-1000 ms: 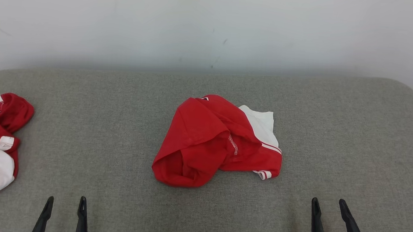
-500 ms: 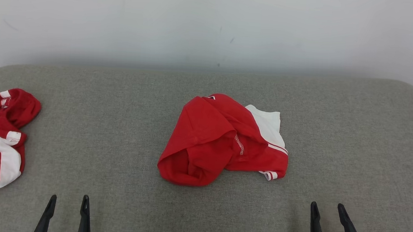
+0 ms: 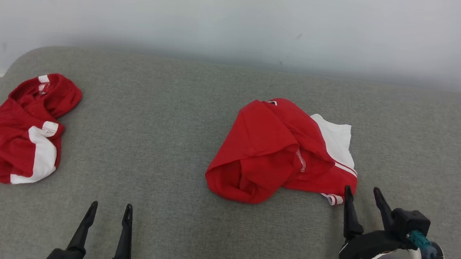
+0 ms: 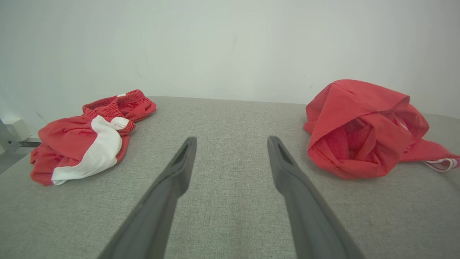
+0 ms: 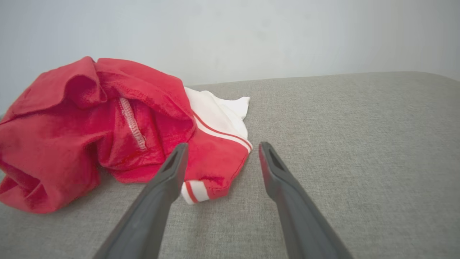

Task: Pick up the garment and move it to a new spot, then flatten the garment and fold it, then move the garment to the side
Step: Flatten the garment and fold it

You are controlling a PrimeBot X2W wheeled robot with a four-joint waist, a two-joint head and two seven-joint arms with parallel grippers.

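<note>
garment (image 3: 278, 149): red knit cloth, crumpled into a rounded heap, with a white side panel edged in thin red stripes, a white-stitched seam and a striped cuff at its near right corner. it lies right of centre on the grey woven pad (image 3: 173, 121).
right gripper (image 3: 362, 190): two long dark tapered fingers, spread and empty, tips just beside the striped cuff; contact cannot be told.
left gripper (image 3: 111, 205): spread, empty, well apart from the garment, off its near left.
second red-and-white garment (image 3: 24, 129): bunched at the pad's left end.
pale wall (image 3: 223, 13): smooth, behind the pad.
</note>
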